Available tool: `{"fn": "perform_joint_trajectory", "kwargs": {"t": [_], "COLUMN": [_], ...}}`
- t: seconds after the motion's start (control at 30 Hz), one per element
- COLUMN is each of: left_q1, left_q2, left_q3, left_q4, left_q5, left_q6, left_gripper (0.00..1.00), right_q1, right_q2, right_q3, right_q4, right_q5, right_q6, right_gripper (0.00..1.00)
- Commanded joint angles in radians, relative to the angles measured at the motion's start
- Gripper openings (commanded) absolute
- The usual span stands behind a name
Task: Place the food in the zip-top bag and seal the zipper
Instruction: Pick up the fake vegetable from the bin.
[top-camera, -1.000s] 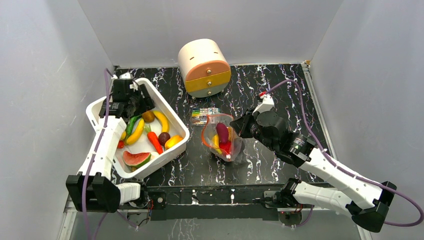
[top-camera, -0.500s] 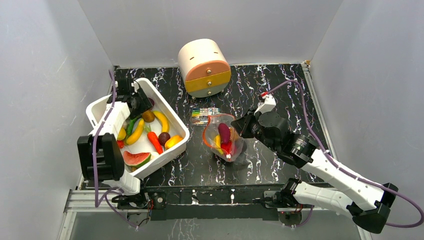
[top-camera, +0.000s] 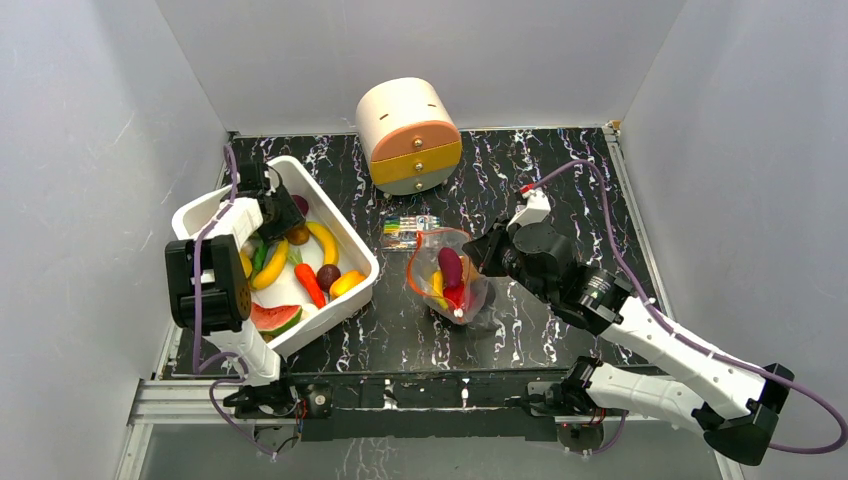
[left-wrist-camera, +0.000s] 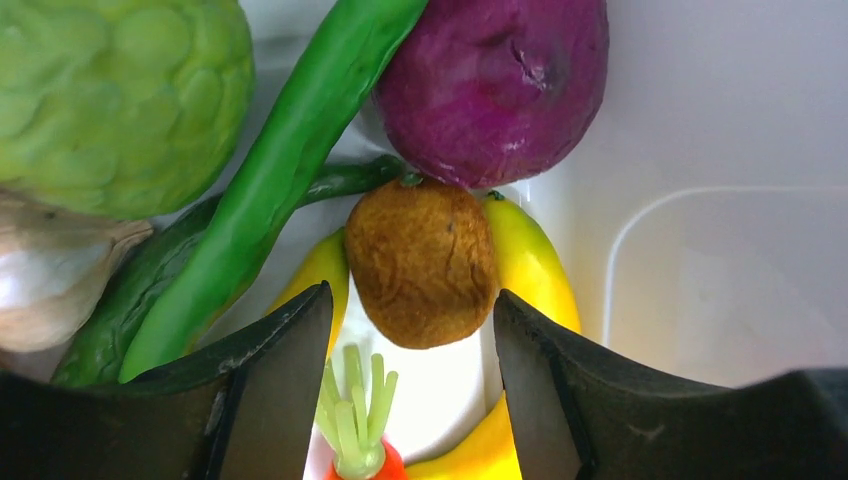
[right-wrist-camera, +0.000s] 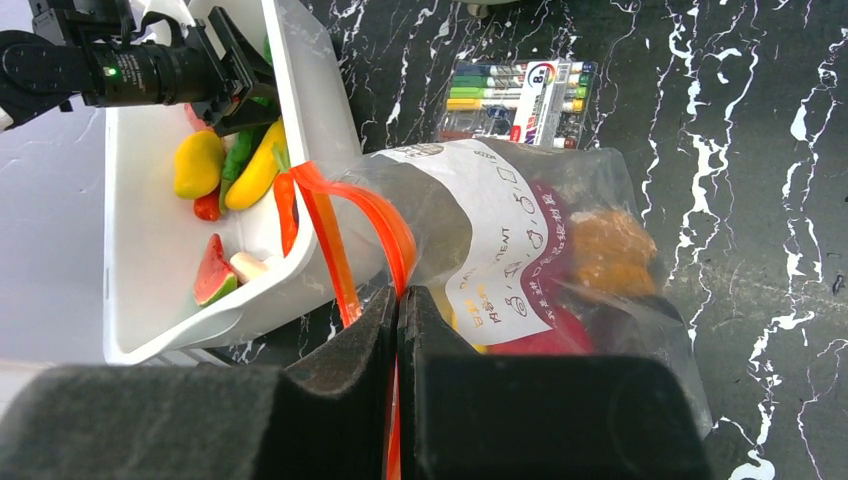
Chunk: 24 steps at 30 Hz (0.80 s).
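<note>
Left hand (left-wrist-camera: 412, 320) now deeper in bin (top-camera: 330, 312), jaws apart astride kiwi (left-wrist-camera: 420, 262); we keep right hand (right-wrist-camera: 398, 310) clamped on zipper (right-wrist-camera: 340, 240) to hold bag (right-wrist-camera: 520, 250) open.

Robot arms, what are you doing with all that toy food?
The left arm's fingers hang open in the white bin, one on each side of a brown toy fruit, not closed on it. The right arm's fingers are pinched shut on the zip-top bag at its red-orange zipper. A purple piece and a few others are in the bag; most food lies in the bin.
</note>
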Motion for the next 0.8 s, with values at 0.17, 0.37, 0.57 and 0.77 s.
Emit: {"fn": "perform_joint_trajectory", "kwargs": {"t": [0.17,0.37,0.57,0.77], "left_q1": [0.006,0.009,0.011,0.011], "left_q2": [0.065,0.114,0.088,0.051], "left_q3": [0.036,0.069,0.057,0.052], "left_q4": [0.04,-0.029,-0.03,-0.047], "left_q5": [0.084,0.074,0.068,0.036], "left_q6": [0.03,0.035,0.043,0.042], "left_gripper": [0.59,0.59,0.49,0.46], "right_q1": [0.004,0.004,0.004,0.004], "right_q2": [-0.009,-0.02,-0.029,-0.047], "right_q3": [0.063,0.042,0.042,0.036], "right_q4": [0.031,0.029,0.016,0.011], "right_q5": [0.029,0.022,0.033,0.048], "right_q6": [0.007,0.023,0.026,0.021], "right_gripper": [0.0,0.0,0.0,0.0]}}
